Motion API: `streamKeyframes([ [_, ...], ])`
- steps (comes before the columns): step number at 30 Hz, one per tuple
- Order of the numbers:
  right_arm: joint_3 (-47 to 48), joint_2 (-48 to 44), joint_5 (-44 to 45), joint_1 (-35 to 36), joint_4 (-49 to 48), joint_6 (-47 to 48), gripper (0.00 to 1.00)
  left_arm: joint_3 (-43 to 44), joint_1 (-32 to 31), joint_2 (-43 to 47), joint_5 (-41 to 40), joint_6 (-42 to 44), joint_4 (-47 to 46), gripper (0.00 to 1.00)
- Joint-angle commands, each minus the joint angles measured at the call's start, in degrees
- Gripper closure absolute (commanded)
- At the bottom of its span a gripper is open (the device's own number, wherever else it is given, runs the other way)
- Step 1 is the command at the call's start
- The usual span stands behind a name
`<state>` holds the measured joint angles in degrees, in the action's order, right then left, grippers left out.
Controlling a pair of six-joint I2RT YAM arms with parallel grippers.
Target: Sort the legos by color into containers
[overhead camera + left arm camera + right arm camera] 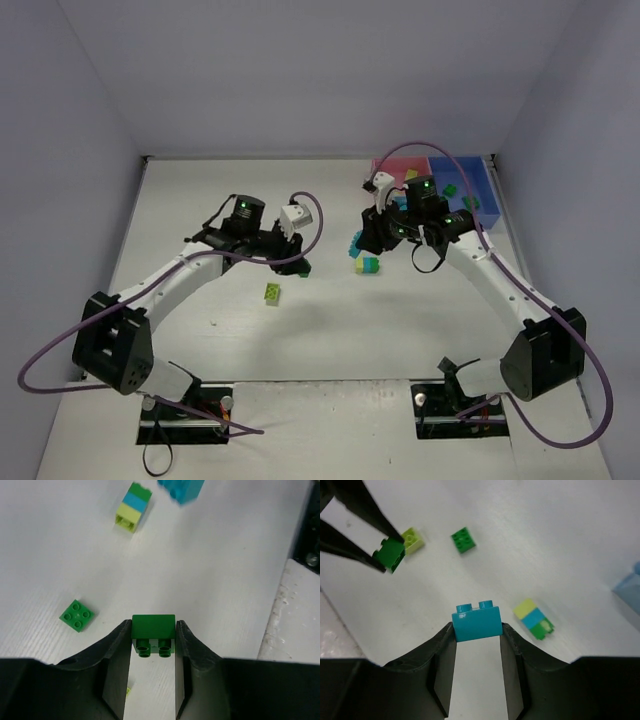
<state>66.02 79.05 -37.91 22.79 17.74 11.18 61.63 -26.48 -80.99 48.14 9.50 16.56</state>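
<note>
Left jaws: clamped tight on dark green brick [153,630], just beside a yellow-green brick [413,540] | right jaws: pinching cyan brick [476,623] (studs facing away from the cam) | three-colour stack [132,506] + flat green brick [76,615]: loose on tabletop [210,580] | containers [478,175]: far right corner, few legos inside

The black left gripper [153,625] holds a dark green brick [153,632]; left of it lies a lighter green brick [76,615]. The black right gripper [478,628] holds a cyan brick [476,622]; right of it lies a stack [534,619] banded yellow-green, cyan, green (three stripes). The table [225,555] is white.
</note>
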Motion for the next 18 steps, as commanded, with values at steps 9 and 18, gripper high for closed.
streamKeyframes([
  [9, 5.0, 0.1, 25.9, -3.3, -7.6, -9.2, 1.0, -1.5, -7.3, -11.5, -31.0, -14.3, -10.3, 0.79],
  [18, 6.5, 4.4, 34.1, -6.9, -12.1, -13.6, 1.0, -0.2, -8.2, -13.3, -35.7, -18.4, -10.5, 0.44],
])
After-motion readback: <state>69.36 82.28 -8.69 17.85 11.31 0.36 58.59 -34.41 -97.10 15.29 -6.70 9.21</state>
